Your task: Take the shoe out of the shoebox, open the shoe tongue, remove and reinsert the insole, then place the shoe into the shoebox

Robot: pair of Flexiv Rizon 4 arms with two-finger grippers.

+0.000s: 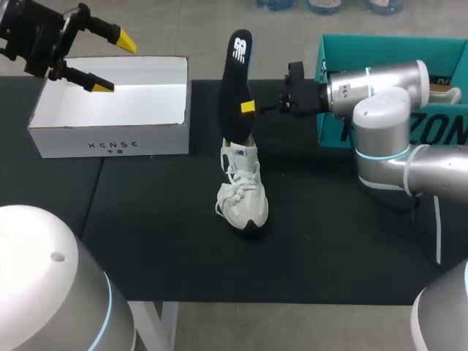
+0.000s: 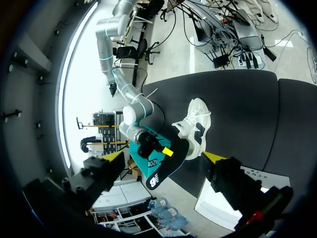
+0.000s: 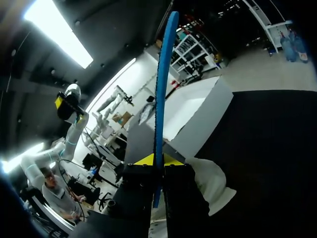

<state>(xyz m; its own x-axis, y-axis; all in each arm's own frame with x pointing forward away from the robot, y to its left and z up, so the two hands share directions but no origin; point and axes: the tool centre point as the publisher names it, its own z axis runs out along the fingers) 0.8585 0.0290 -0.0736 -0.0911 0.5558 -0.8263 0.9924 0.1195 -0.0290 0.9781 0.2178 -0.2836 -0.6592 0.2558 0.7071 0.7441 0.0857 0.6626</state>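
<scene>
The black insole (image 1: 238, 80) stands up tall in the air, pinched in the right pincer (image 1: 247, 107). The pincer is squeezed narrow on it, one finger on each flat side, about halfway up. One yellow fingertip (image 1: 248, 107) shows on the side of the insole that faces me; the other is hidden behind it. In the right wrist view the insole is seen from its thin edge, and it runs straight up between the two fingers. The low end of the insole comes down to the heel opening of the white sneaker (image 1: 245, 199). I cannot tell if it goes inside. The sneaker stands on its sole right under the right pincer, on the black table (image 1: 329, 241). Its toe points to the near edge, and its white laces (image 1: 235, 183) hang loose. The right arm (image 1: 380, 110) comes in from the side, and just behind it sits a teal box (image 1: 344, 51). The white shoebox (image 1: 110, 142) is well apart from the right pincer, on the other side of the insole. It is open at the top. The left pincer (image 1: 113, 64) hangs over the far corner of the shoebox. Its two yellow-tipped fingers are spread wide, and they hold nothing.
</scene>
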